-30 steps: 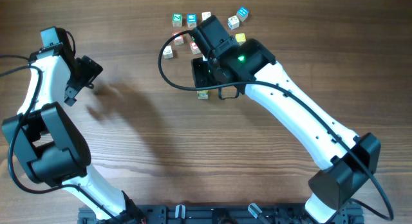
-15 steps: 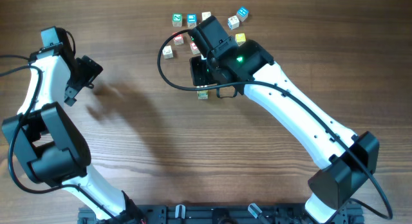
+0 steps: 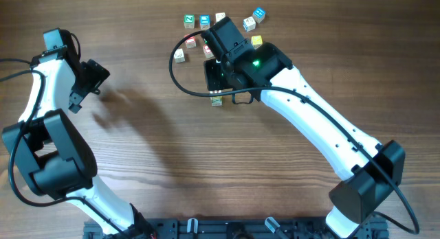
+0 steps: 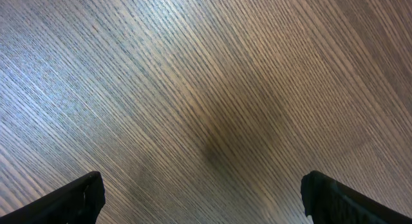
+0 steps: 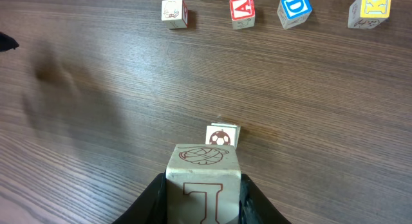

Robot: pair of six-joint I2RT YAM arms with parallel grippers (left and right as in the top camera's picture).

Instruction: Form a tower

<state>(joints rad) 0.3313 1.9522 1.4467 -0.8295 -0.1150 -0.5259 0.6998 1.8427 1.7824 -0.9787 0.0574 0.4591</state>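
Observation:
My right gripper (image 5: pixel 203 185) is shut on a pale wooden cube (image 5: pixel 203 179) with a brown letter on its side and a brown yarn-ball drawing on top. It holds the cube above the table. Just beyond the held cube, a small cube with a soccer-ball picture (image 5: pixel 220 136) sits on top of a stack of cubes. From overhead that cube (image 3: pixel 216 100) lies at the near edge of the right gripper (image 3: pixel 215 80). The tower is in view. My left gripper (image 4: pixel 203 198) hangs open over bare wood at the far left (image 3: pixel 81 95).
Loose letter cubes lie in a row past the held cube: a white one (image 5: pixel 174 10), a red A (image 5: pixel 242 9), a blue D (image 5: pixel 295 8) and a yellow K (image 5: pixel 369 8). Overhead, several cubes (image 3: pixel 205 21) cluster at the back centre. A black cable (image 3: pixel 173 67) loops left of the right wrist.

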